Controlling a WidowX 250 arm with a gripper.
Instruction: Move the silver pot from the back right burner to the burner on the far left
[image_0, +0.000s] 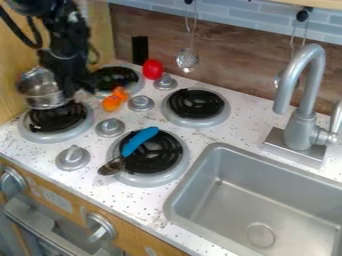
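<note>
Holding one metal pot (40, 90): your hand (76, 89). Pot is overlapping the leftmost burner (59, 120); resting contact is proving unclear.

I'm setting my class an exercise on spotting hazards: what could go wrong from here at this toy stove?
The metal pot, held in the gripper, might knock against the wooden side wall if moved carelessly.

The orange object is close to the gripper too, so a sideways sweep could nudge it.

The blue-handled utensil lies slanted across a burner, its head over the rim; a bump might slide it off.
</note>
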